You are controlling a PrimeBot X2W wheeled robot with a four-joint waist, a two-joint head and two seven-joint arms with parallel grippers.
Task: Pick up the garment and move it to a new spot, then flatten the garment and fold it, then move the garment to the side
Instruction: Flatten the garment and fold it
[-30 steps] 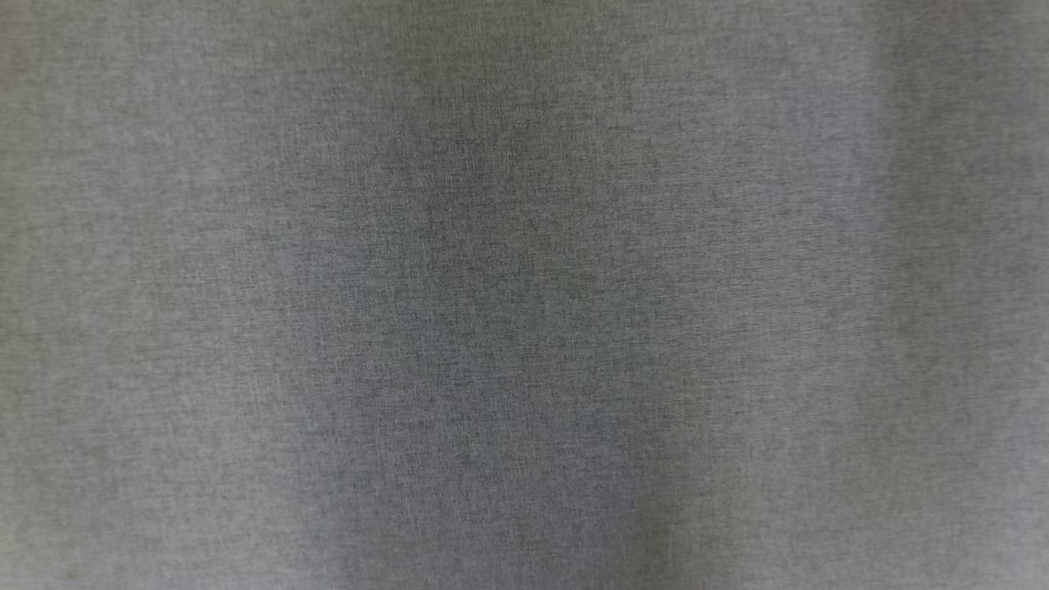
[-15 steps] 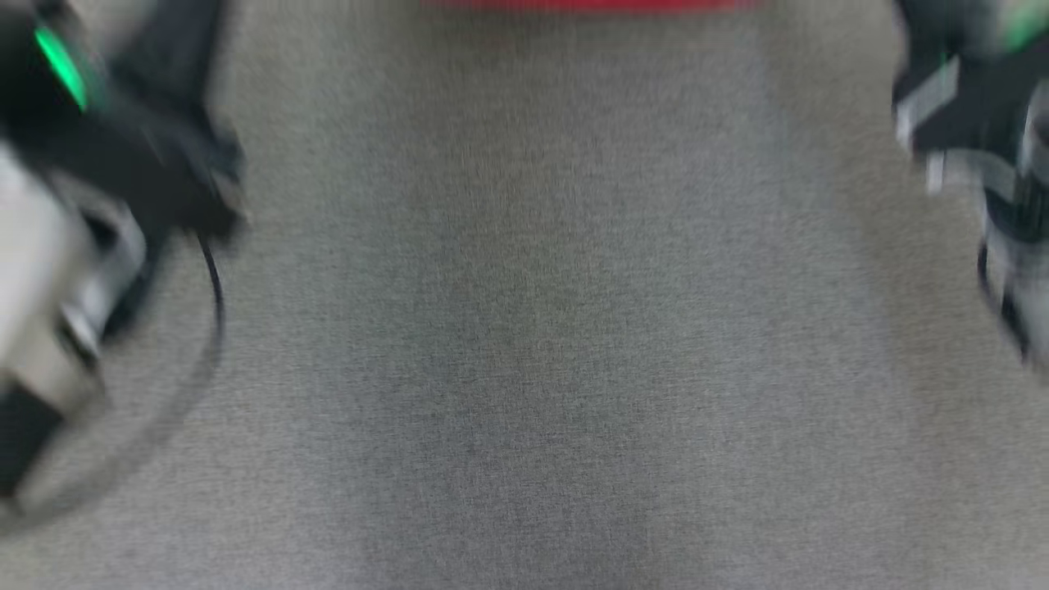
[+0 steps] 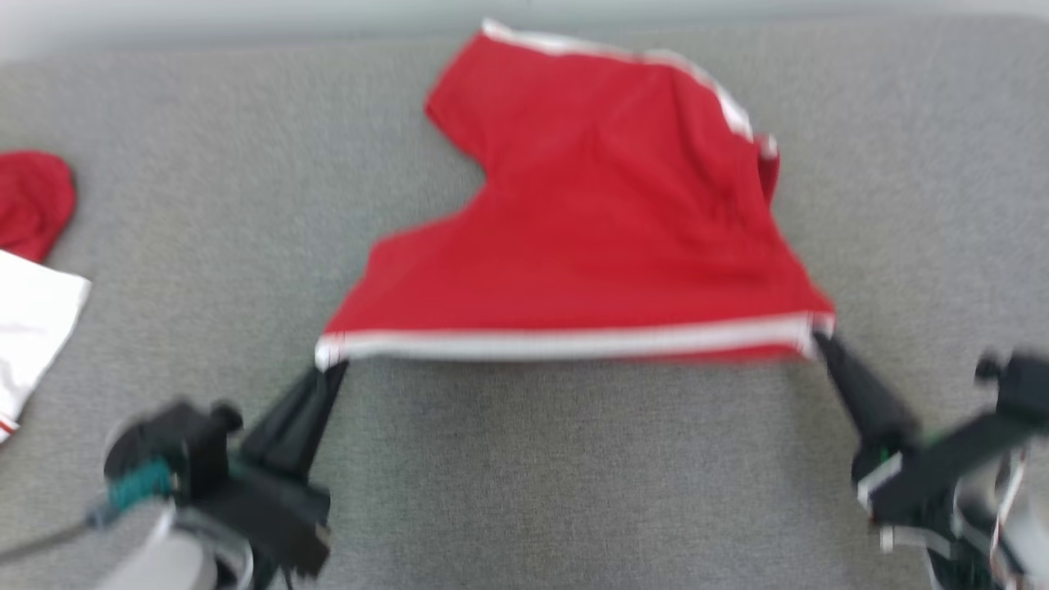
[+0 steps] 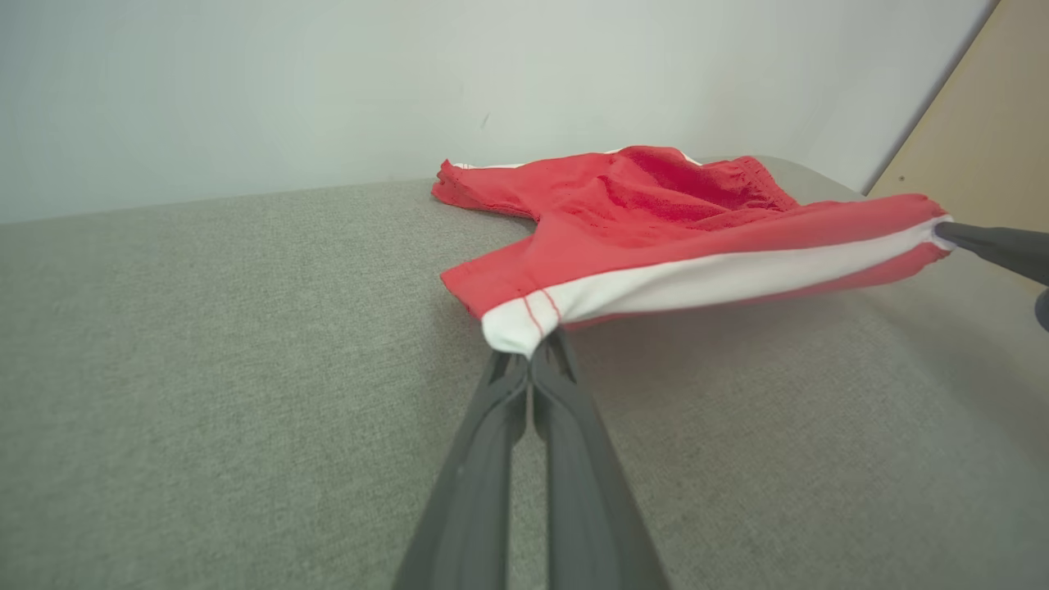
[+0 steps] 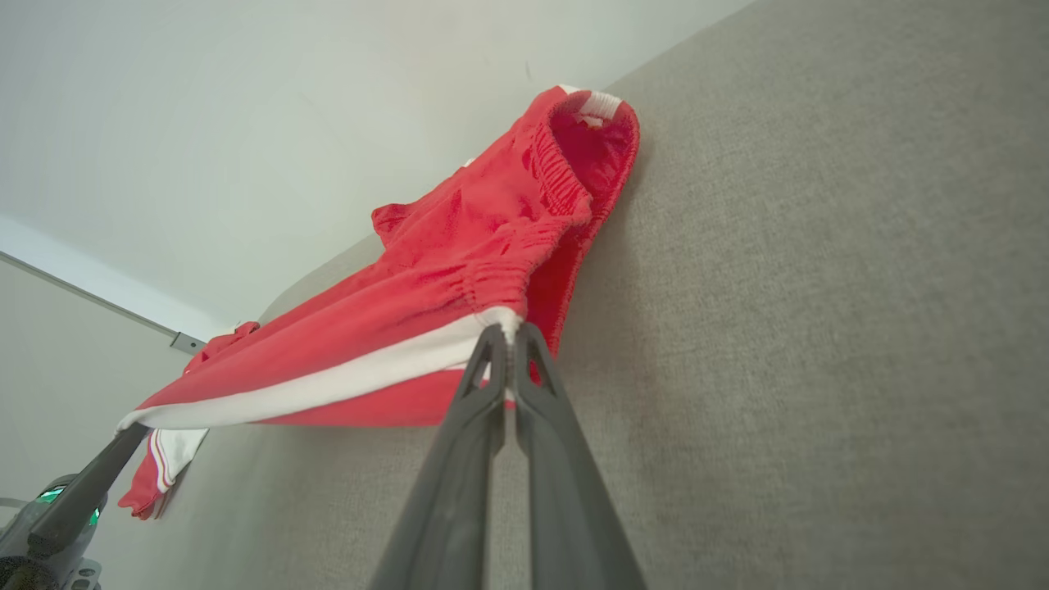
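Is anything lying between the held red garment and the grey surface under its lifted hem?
Nothing visible does. The left gripper and right gripper pinch the garment at its hem corners; other clothes lie far left.

left jaws: clamped on garment (image 4: 656, 221) white-banded corner | right jaws: at opposite corner | band: taut above grey surface (image 4: 205, 369)

Grey fabric surface (image 3: 164, 123); red cloth (image 3: 33, 201) just beside white cloth (image 3: 33, 319), far left.

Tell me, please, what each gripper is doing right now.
Left gripper: shut on one corner of the shorts.
Right gripper: shut on the other corner.
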